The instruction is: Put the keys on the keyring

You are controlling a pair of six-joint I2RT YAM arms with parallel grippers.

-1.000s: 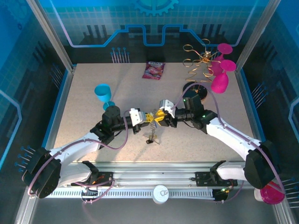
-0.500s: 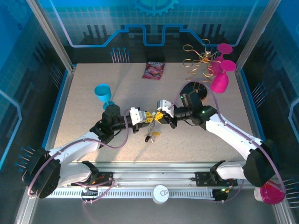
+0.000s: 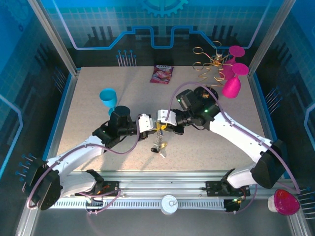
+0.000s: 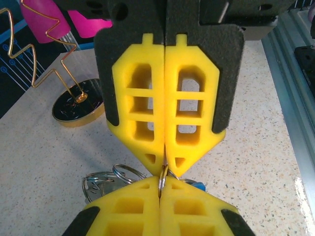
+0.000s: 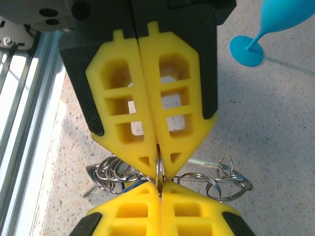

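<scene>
Since your left gripper (image 4: 165, 166) and right gripper (image 5: 158, 171) both clench one thin metal ring (image 4: 162, 180), right of the blue goblet (image 3: 109, 98), threading looks unfinished; keys (image 3: 160, 146) dangle.

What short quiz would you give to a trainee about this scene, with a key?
1. True or false: the left pincer and the right pincer meet tip to tip.
2. Which stands nearest the left arm? A. blue goblet B. pink goblets C. snack packet
3. Fill in: both pincers are ___ on a metal ring.
Key: 1 true; 2 A; 3 shut.
</scene>
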